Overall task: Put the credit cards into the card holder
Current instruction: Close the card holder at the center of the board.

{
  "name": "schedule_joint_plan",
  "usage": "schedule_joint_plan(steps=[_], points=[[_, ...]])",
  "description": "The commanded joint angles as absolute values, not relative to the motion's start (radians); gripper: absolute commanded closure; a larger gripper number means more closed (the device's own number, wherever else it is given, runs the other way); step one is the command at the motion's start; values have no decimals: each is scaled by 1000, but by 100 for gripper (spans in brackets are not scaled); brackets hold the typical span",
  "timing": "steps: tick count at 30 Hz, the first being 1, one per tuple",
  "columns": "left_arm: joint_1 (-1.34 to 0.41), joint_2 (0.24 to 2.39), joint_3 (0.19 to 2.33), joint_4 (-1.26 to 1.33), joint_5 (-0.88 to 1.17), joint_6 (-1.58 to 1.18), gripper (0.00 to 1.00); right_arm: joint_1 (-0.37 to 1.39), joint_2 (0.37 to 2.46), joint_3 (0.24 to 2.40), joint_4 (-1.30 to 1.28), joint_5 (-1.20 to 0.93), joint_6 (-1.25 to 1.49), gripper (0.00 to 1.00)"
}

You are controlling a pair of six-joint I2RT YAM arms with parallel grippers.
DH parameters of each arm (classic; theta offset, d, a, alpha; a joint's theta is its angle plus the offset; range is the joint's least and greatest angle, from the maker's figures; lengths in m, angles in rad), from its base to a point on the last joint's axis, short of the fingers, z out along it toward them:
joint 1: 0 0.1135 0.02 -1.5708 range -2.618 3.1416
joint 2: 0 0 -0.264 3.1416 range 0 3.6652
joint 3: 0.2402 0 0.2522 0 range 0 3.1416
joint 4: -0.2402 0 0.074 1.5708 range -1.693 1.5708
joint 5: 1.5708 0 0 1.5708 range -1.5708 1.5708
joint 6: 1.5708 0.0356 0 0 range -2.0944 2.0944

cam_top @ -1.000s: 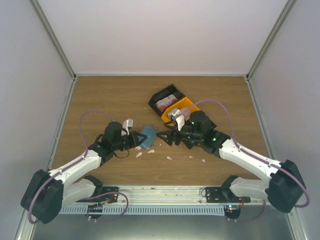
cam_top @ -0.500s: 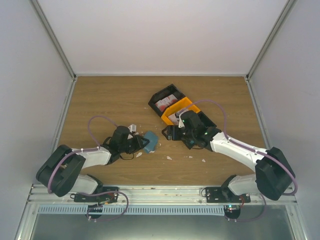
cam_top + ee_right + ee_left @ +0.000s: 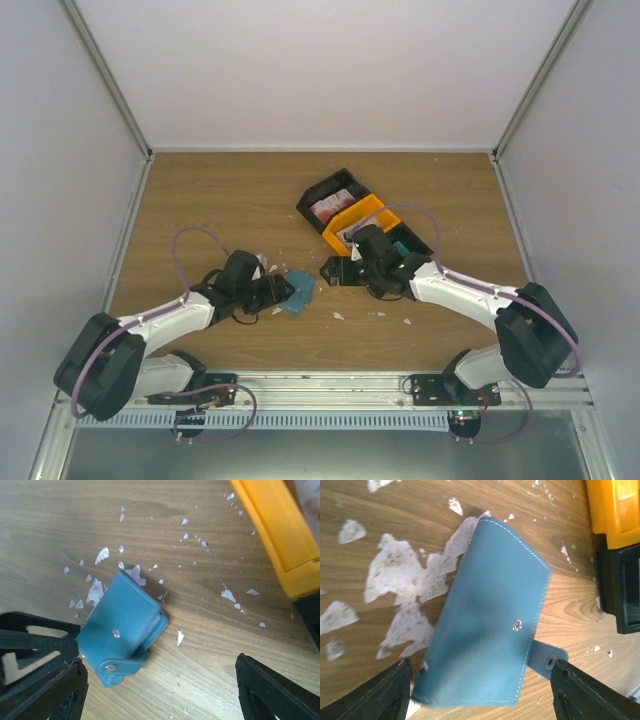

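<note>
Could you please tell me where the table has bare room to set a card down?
Widest bare wood: far left of the table, between the tray and the left wall. A narrower patch lies right of the tray. The middle is crowded: left gripper, right gripper, card holder and white scraps close together.

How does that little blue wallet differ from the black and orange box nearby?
The card holder is small, stitched and blue; the tray is bigger, black and orange. The card holder lies folded flat, its snap strap undone; the tray is open-topped, with red-blotched cards in one compartment. Both rest on the wooden table.
</note>
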State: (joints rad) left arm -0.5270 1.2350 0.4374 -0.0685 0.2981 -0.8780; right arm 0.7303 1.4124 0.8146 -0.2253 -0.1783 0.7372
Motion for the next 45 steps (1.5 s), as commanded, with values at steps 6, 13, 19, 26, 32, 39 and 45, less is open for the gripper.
schedule_joint_plan(steps=[6, 13, 19, 26, 32, 39, 45], points=[[-435, 1213, 547, -292, 295, -652, 22, 795, 1525, 898, -313, -155, 720, 26], [-388, 1373, 581, -201, 483, -577, 36, 869, 1626, 975, -371, -116, 755, 30], [-385, 1427, 606, -195, 703, -545, 46, 926, 1647, 1018, -437, -2, 804, 27], [-394, 1436, 540, -74, 913, -596, 50, 933, 1624, 1005, -469, 32, 826, 26], [-395, 1403, 518, -65, 819, -622, 53, 936, 1640, 1047, -557, 73, 802, 36], [-393, 1252, 529, -196, 504, -656, 32, 959, 1695, 1136, -614, 72, 794, 38], [-391, 1353, 550, -182, 482, -641, 41, 973, 1758, 1199, -619, 76, 800, 41]])
